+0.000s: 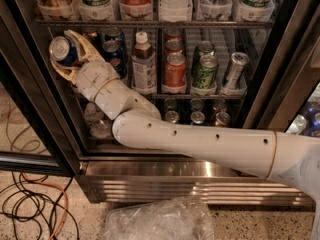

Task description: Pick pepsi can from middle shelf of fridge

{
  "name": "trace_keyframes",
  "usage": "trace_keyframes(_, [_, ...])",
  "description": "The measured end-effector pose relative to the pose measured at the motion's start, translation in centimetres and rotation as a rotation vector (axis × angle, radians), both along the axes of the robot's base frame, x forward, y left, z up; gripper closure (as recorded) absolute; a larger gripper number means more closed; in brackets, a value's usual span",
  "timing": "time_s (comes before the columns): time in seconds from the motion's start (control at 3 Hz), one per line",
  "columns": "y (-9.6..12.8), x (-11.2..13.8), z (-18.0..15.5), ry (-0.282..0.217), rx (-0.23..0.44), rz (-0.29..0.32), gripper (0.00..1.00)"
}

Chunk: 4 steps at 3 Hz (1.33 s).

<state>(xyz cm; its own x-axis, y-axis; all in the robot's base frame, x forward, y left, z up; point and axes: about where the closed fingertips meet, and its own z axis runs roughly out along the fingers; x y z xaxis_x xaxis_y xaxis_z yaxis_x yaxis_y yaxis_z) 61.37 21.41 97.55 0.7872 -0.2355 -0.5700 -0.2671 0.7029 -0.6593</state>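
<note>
My gripper (65, 55) is at the left end of the middle shelf (200, 96) of the fridge (175, 181), shut on a pepsi can (61, 49). The can is dark blue and tilted, its silver top facing outward and up-left. The cream fingers (79, 38) wrap it above and below. The can is held off the rack, in front of the fridge's left frame. Two more blue cans (114, 54) stand in the lane just right of my wrist. My white arm (200, 141) crosses in front of the lower shelf.
On the middle shelf stand a labelled bottle (143, 64), red cans (175, 70), green cans (205, 73) and a silver can (235, 70). Tall bottles and cups fill the rack above. Small cans (196, 117) sit below. Cables (30, 206) and a plastic bag (155, 219) lie on the floor.
</note>
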Motion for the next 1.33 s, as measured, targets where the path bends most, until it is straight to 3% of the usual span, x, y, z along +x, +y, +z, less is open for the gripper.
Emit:
trace_keyframes(0.33, [0.0, 0.0, 0.0, 0.024, -0.006, 0.038, 1.0])
trace_keyframes(0.67, [-3.1, 0.0, 3.0, 0.023, -0.062, 0.057, 1.0])
trace_keyframes(1.0, [-4.9, -1.9, 3.2, 0.086, -0.116, 0.101, 1.0])
trace_keyframes(1.33, [-3.3, -5.6, -1.5, 0.232, -0.13, 0.228, 1.0])
